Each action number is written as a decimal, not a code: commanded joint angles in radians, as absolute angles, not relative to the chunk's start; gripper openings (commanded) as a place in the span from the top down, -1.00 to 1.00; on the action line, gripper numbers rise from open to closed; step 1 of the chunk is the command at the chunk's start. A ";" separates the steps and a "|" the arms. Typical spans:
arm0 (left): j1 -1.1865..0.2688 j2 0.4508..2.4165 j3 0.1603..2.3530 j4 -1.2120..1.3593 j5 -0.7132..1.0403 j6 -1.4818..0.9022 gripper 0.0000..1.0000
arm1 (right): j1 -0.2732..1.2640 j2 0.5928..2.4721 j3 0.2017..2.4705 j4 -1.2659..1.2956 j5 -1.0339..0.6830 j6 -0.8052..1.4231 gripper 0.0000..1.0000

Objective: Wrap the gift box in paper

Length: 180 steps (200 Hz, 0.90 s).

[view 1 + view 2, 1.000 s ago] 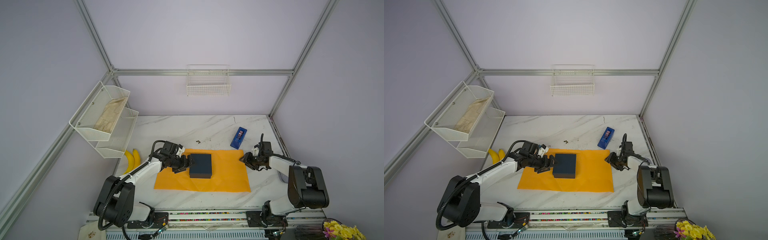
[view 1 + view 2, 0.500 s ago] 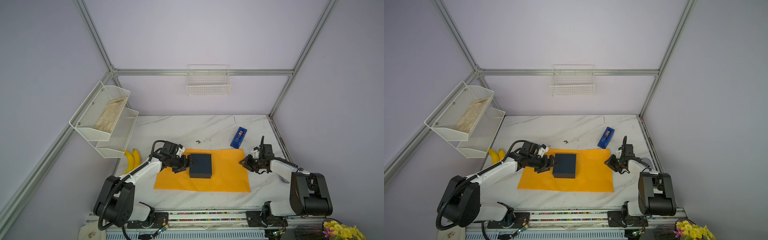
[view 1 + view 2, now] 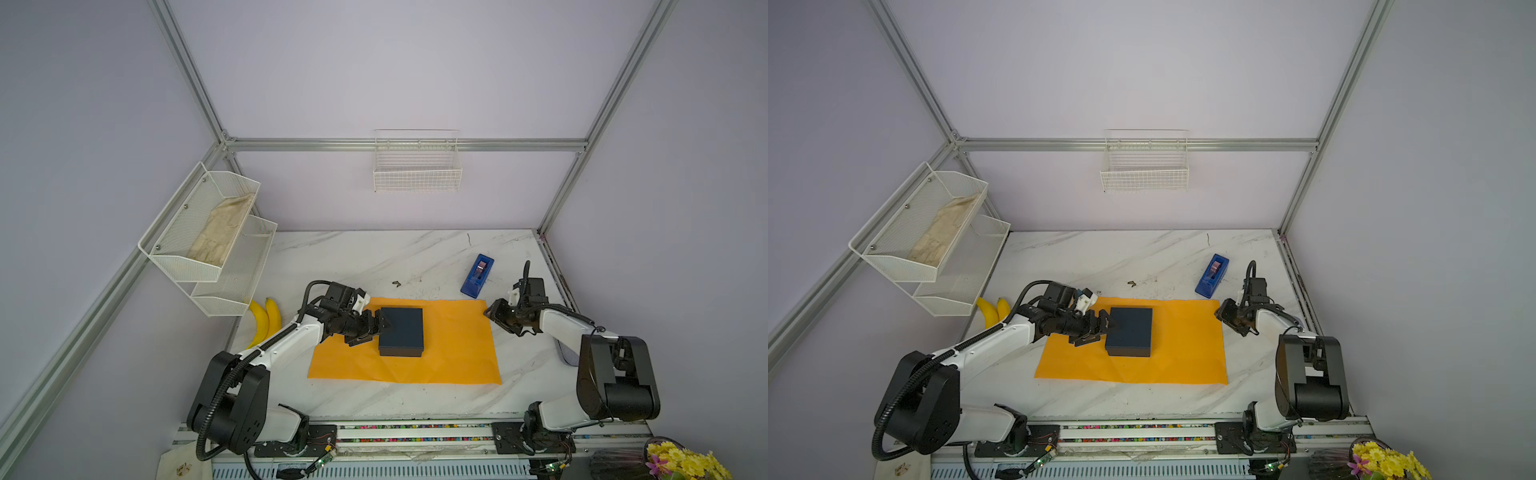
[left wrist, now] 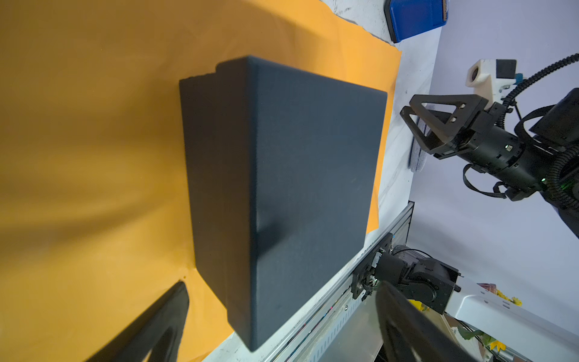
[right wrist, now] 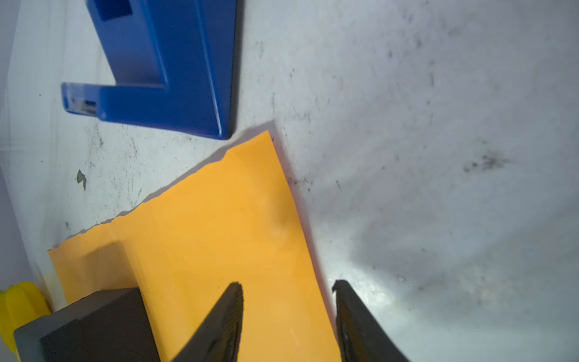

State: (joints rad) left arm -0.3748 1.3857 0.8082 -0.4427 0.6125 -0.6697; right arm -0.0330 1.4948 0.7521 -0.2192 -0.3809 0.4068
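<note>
The paper [image 3: 457,345] looks thin, limp; pinch its edge, which the right gripper [image 5: 286,283] straddles, jaws open; left gripper [image 3: 376,331] open beside gift box [image 3: 402,330].

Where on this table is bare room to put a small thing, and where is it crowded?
Free: the table strip between back wall and paper, left of the tape dispenser; the strip between paper and front rail. Crowded: beside the gift box, at the left fingers; the paper's right edge at the right fingers.
</note>
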 commanded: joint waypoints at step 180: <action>-0.366 1.371 0.882 -0.446 0.611 -0.658 -0.84 | -0.038 1.819 0.829 0.067 -0.594 0.377 -0.04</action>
